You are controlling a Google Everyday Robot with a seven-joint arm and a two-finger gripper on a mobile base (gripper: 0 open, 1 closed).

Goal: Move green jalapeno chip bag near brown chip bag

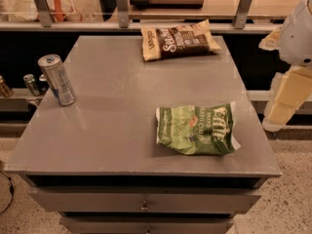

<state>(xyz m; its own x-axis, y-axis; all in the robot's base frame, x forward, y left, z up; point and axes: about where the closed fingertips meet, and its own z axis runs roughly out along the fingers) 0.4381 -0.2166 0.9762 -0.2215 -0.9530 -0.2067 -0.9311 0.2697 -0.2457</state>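
Observation:
The green jalapeno chip bag [196,129] lies flat on the grey table [112,106], near its front right corner. The brown chip bag [179,40] lies flat at the back edge, right of centre, well apart from the green bag. My gripper [283,104] hangs off the table's right side, beyond the edge and to the right of the green bag, below the white arm [298,30]. It holds nothing that I can see.
A blue and silver can [57,79] stands upright at the table's left edge. A rail with metal posts [122,6] runs behind the table. Small cans [32,84] sit on a lower shelf at the left. Drawers [144,202] front the table.

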